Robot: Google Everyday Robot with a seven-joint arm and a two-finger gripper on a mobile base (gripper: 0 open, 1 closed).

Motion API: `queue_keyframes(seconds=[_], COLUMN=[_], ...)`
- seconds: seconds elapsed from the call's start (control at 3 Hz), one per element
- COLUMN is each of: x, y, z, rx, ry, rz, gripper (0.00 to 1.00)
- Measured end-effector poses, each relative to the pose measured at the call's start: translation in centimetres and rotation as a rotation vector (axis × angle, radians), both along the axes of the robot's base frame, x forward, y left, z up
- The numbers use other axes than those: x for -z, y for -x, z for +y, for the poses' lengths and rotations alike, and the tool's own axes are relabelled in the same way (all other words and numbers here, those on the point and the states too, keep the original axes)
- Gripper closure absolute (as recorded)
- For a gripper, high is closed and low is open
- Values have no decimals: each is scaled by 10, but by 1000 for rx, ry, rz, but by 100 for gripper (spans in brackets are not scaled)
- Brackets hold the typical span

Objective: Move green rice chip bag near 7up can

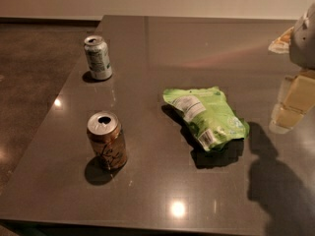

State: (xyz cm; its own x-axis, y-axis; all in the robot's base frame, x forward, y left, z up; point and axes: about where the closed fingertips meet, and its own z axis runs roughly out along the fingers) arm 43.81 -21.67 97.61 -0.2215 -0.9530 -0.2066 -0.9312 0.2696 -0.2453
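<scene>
The green rice chip bag [205, 116] lies flat on the dark table [162, 181], right of centre, its white label panel and barcode facing up. The 7up can [98, 57] stands upright at the far left of the table, well away from the bag. My gripper [294, 101] enters at the right edge, pale yellow and grey, to the right of the bag and apart from it. It holds nothing that I can see. Part of the arm [304, 38] shows above it.
A brown-orange can [107, 140] with dark script stands upright at the near left, its top open. The table's left edge drops to a brown floor [34, 73]. The arm's shadow [280, 186] lies on the near right of the table.
</scene>
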Motion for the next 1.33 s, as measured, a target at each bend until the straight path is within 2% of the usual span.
queue_keyframes(seconds=[0.33,0.67,1.0,1.33], x=[0,5,22,34], y=[0,2,6,7], z=[0,12,47,68], rx=[0,18,62,95], ry=[0,0,-8,-21], rz=[0,18,70,99], gripper=[0,0,0,0])
